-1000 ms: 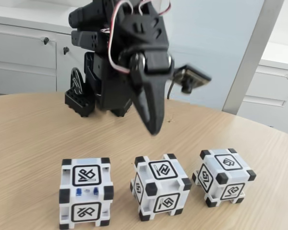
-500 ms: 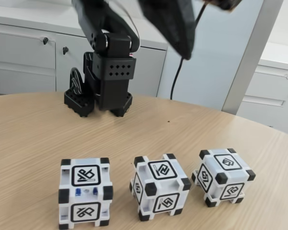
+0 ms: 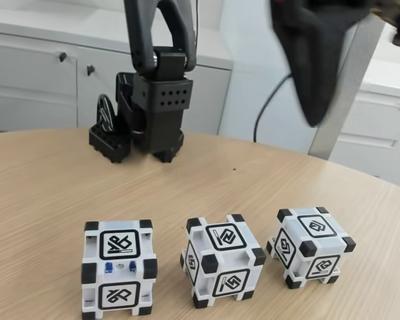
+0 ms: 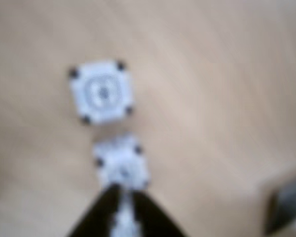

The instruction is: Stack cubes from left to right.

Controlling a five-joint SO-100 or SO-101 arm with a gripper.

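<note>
My gripper (image 3: 313,113) high above the table (image 3: 47,193), blurred, fingers nearly together in the wrist view, open or shut I cannot tell, three cubes in a row, left cube (image 3: 119,269), middle cube (image 3: 223,259), right cube (image 3: 311,245), none stacked, arm base (image 3: 147,127) behind.

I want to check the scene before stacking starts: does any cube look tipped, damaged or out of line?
Nothing is damaged or tipped. All three stand flat on the table in a row; the left cube sits square to the fixed view, while the middle cube and right cube are turned slightly.
</note>
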